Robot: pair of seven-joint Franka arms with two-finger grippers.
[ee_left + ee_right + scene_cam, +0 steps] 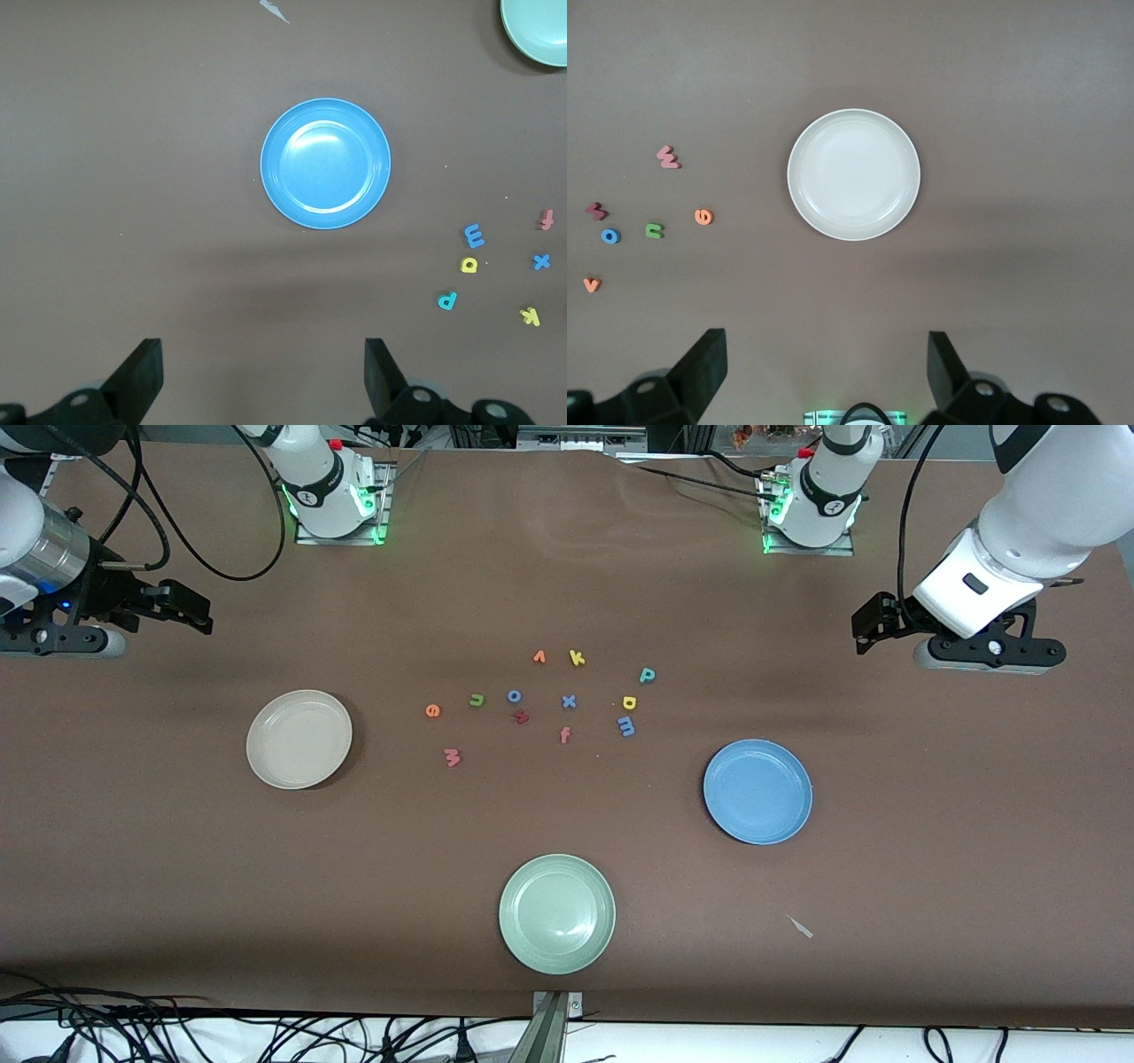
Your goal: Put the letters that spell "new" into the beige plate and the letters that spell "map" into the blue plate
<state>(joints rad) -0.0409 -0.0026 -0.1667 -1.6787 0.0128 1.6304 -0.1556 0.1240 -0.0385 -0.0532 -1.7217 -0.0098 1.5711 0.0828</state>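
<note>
Brown worktop point(886, 921), three plates: beige plate point(299, 739) toward right arm's end, blue plate point(757, 791) toward left arm's, both bare. Between them, scattered foam letters point(540, 704). Left gripper point(263, 376) and right gripper point(826, 372) spread wide, holding nothing, waiting over worktop ends.

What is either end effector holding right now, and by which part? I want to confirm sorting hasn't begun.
Nothing is held. The left end effector and the right end effector are both open and empty, above bare table.
</note>
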